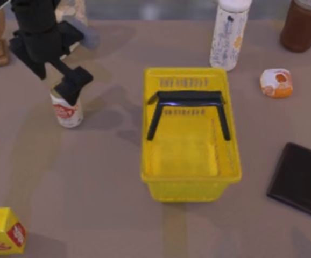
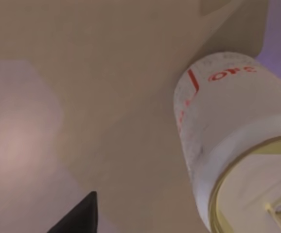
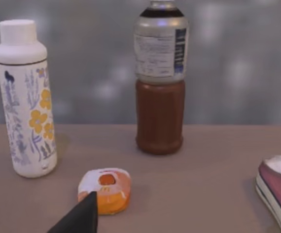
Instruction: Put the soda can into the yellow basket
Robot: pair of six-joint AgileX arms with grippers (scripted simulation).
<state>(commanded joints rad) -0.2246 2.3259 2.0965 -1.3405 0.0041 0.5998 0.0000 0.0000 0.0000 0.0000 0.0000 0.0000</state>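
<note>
The left claw (image 1: 72,90) sat over the small white red-logoed soda can (image 1: 67,113); whether it pinched, I could not tell. The can stood on the bench, left of the bright yellow slotted plastic basket (image 1: 190,191), so lifting and placing remained.

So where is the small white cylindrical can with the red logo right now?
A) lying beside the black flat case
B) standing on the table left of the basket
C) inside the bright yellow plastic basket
B: the can stands left of the basket, under the left gripper.

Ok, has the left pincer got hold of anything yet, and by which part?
Cannot be told. The left pincer sits right over the top of the soda can, which stands on the table left of the yellow basket, but no view shows a closed grip.
</note>
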